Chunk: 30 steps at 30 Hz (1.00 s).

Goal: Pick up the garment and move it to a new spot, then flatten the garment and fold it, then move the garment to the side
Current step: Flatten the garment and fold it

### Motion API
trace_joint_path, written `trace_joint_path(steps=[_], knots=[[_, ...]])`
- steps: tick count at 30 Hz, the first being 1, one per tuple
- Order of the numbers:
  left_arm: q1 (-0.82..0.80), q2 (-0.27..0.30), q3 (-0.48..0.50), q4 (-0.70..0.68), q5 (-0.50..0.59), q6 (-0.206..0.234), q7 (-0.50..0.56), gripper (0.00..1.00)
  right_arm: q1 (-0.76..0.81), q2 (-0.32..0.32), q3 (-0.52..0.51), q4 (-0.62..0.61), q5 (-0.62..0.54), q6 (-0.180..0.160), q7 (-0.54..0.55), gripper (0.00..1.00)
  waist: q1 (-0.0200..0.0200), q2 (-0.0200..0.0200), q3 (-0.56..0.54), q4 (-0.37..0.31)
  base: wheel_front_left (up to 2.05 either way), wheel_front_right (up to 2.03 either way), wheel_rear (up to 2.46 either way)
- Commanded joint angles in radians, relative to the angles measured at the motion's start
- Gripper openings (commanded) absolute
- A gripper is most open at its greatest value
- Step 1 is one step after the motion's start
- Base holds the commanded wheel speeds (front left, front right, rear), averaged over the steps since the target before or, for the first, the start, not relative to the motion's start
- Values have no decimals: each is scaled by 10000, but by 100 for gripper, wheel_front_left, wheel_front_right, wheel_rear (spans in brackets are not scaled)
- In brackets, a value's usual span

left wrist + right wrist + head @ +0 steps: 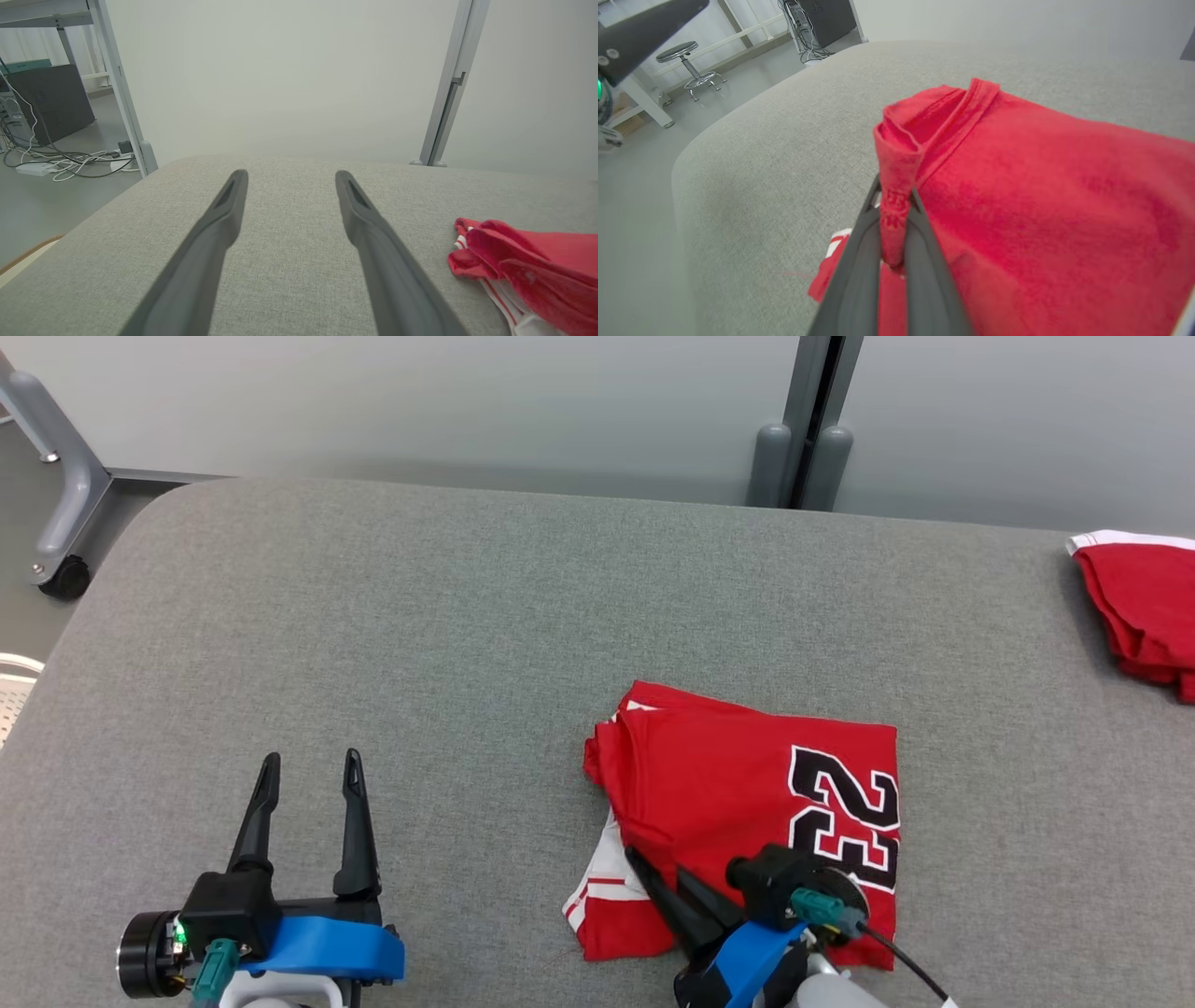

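A folded red garment point(738, 803) with a black and white 23 and white trim lies on the grey table point(485, 635), right of centre near the front. My right gripper point(644, 863) is shut on a pinched fold of the red cloth point(894, 219) at the garment's near left edge. In the right wrist view the fold stands up between the two dark fingers point(859, 261). My left gripper point(310, 775) rests open over bare table at the front left, apart from the garment point(528, 270), with nothing between its fingers point(219, 219).
Another folded red cloth point(1144, 611) with a white edge lies at the table's far right. A grey wall and post point(808, 420) stand behind the table. A wheeled frame leg point(61, 513) stands off the back left corner. A stool point(689, 65) is on the floor.
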Motion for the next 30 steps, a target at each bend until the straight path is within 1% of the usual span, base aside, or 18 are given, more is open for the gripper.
trace_joint_path(steps=[1,2,3,4,10,14,19,25,30], knots=[[-8,-11,1,14,-16,34,-44,100,143,-25,97,-37,13,2,-25,22,0,0,-8,0,0,0,0],[-7,-11,-13,23,-28,42,-44,100,183,-24,250,-25,9,2,-29,45,0,0,-19,3,0,0,0],[0,-11,-35,28,-41,58,-44,100,211,-24,396,14,-41,2,-34,86,0,0,-33,6,0,0,0],[-1,-11,-51,31,-56,73,-44,100,240,-22,541,35,-76,2,-38,100,0,0,-47,9,0,0,0],[67,-11,13,67,-64,73,-44,100,267,-25,994,-1,-77,2,-85,100,0,0,-114,-79,0,0,0],[151,-11,114,51,-37,74,-44,100,292,-28,635,-325,-222,2,-103,100,0,0,-194,-279,0,0,0],[206,-11,142,-24,63,74,-44,100,637,-161,-539,-1216,-711,2,-99,100,0,0,-289,-664,0,0,0],[114,-11,234,-70,201,17,-44,100,1277,-477,-2334,-2508,-1255,2,-97,100,0,0,-378,-1184,0,0,0],[84,-2,379,-97,302,15,-44,100,1815,-525,-3862,-3362,-1692,2,-95,100,0,0,-490,-1613,0,0,0]])
